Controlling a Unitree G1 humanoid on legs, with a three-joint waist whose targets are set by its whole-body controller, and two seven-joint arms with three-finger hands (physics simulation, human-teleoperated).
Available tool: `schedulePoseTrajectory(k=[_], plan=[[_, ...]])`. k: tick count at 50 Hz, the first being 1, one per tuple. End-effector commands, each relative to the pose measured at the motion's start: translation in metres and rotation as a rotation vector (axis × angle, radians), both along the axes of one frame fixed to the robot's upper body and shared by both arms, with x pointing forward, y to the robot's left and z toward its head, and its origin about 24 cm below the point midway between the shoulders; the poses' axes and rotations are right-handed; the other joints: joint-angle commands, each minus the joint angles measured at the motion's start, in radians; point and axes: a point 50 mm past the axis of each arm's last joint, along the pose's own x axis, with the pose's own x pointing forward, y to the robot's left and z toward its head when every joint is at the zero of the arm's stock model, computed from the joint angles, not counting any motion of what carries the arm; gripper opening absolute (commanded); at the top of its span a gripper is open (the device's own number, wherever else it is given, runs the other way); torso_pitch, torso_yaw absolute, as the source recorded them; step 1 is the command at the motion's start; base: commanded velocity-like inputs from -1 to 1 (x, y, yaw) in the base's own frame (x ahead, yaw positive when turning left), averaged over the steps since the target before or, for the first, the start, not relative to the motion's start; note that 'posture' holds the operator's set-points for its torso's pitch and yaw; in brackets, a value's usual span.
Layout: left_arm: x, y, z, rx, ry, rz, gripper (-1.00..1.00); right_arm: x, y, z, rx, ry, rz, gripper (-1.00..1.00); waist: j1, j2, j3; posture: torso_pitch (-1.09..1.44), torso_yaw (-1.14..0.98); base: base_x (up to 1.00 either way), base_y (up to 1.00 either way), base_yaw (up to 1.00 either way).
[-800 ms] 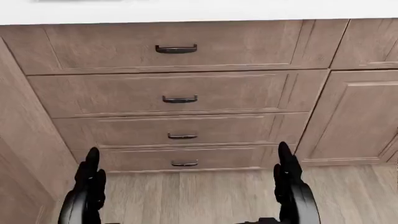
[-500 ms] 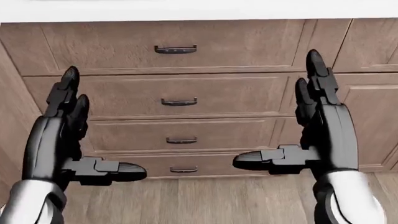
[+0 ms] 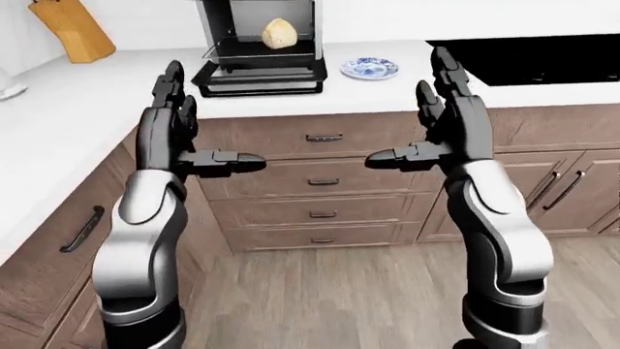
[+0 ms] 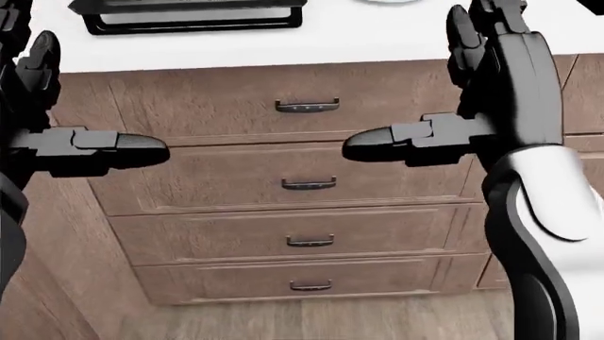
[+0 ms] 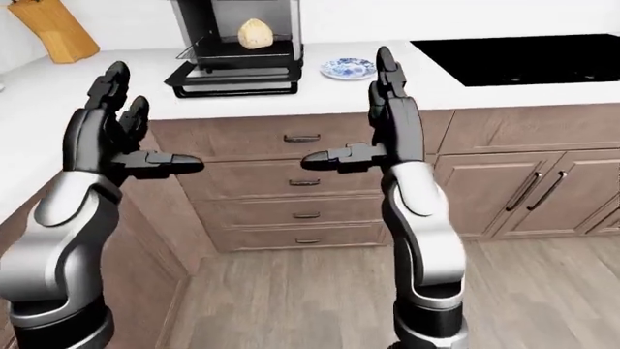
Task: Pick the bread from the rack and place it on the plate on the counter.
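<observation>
Two glossy black hands, left (image 3: 174,134) and right (image 3: 448,131), fingers spread open and empty; pale rounded bread (image 3: 279,33) on the wire rack (image 3: 259,54); patterned plate (image 3: 369,67) on the smooth white counter (image 3: 87,94).

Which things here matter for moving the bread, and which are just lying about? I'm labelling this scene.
For the job:
bread
rack
plate
counter
left hand, open
right hand, open

Just about:
knife block
stove
drawers
</observation>
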Motion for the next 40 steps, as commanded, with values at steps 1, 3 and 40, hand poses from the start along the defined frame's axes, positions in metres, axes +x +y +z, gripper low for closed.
schedulePoseTrajectory(k=[1, 3, 40], plan=[[-0.004, -0.002, 0.025, 0.009, -0.120, 0.001, 1.00, -0.008, -0.002, 0.024, 0.002, -0.115, -0.008, 1.00, -0.002, -0.003, -0.024, 0.00, 0.00, 0.37, 0.25, 0.00], [-0.005, -0.002, 0.029, 0.008, -0.125, 0.004, 1.00, -0.011, -0.002, 0.026, 0.006, -0.122, -0.006, 1.00, 0.004, -0.020, -0.020, 0.00, 0.00, 0.37, 0.25, 0.00], [-0.012, 0.013, 0.053, 0.041, -0.180, 0.059, 1.00, -0.020, -0.001, 0.063, 0.021, -0.212, 0.006, 1.00, 0.023, -0.065, -0.030, 0.00, 0.00, 0.29, 0.12, 0.00]])
